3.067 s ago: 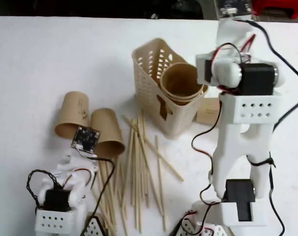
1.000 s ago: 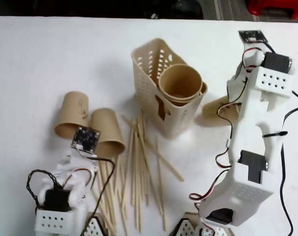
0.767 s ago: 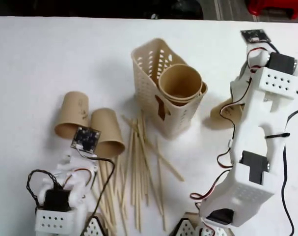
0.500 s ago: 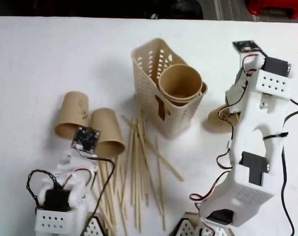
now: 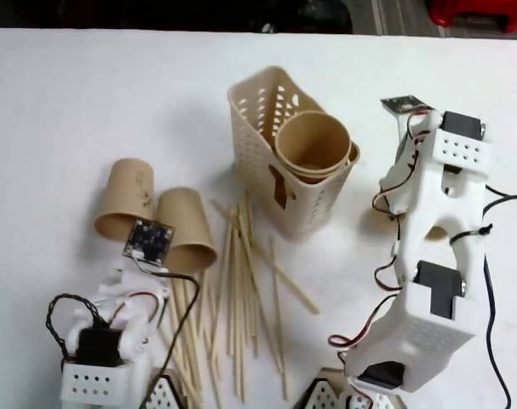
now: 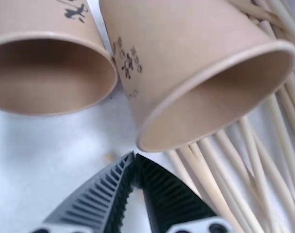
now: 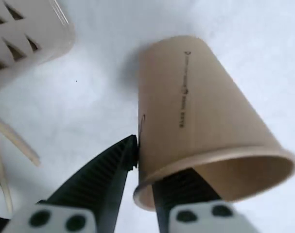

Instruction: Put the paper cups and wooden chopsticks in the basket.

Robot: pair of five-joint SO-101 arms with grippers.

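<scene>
On the high view I have the pale slotted basket (image 5: 256, 102) standing upright near the middle of the worktop (image 5: 88, 94). Nested paper cups (image 5: 313, 145) sit mouth-up inside it, crowded into the corner nearest the right arm (image 5: 433, 213). Outside it, a loose paper cup (image 5: 126, 196) and a second loose cup (image 5: 188, 223) lie on their sides, touching, toward the near left corner, just ahead of the left arm (image 5: 100, 349). The wooden chopsticks (image 5: 237, 290) lie flat and fanned between the basket and the near edge.

On the left wrist view both loose cups turn their mouths toward me. They are plain brown inside, with small dark print on the walls. Some chopsticks run under the second one's rim. My left claw (image 6: 135, 158) is clenched on nothing, tips together, just short of that rim.

On the right wrist view a lone paper cup (image 7: 196, 107) lies on its side on the worktop near the basket's corner. It is tan, with a line of fine print and a rolled rim. My right claw (image 7: 145, 167) grasps it at the mouth, one jaw on the outer wall and the other inside the rim.
</scene>
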